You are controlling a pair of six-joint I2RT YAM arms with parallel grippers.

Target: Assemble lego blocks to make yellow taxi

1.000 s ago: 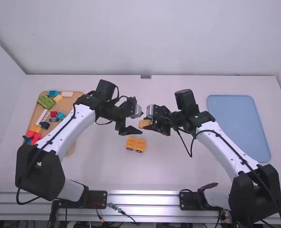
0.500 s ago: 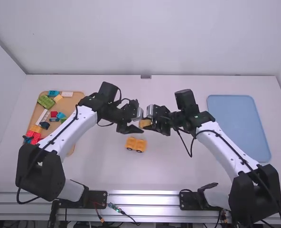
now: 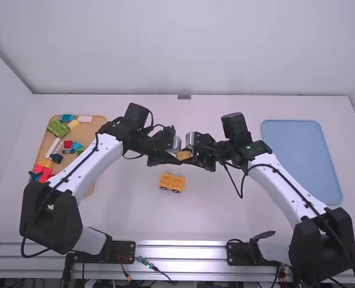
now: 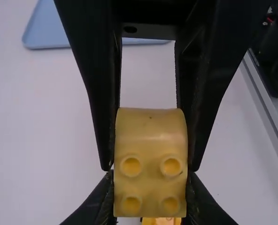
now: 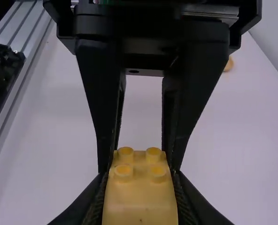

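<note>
Left arm and right arm: white links, bulky black joints, looping black cables; left gripper, right gripper black.

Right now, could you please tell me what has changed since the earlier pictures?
The left tool has closed on the yellow block, so both tools now hold it. The right tool, the wheeled yellow base and the brown tray stayed where they were.
</note>
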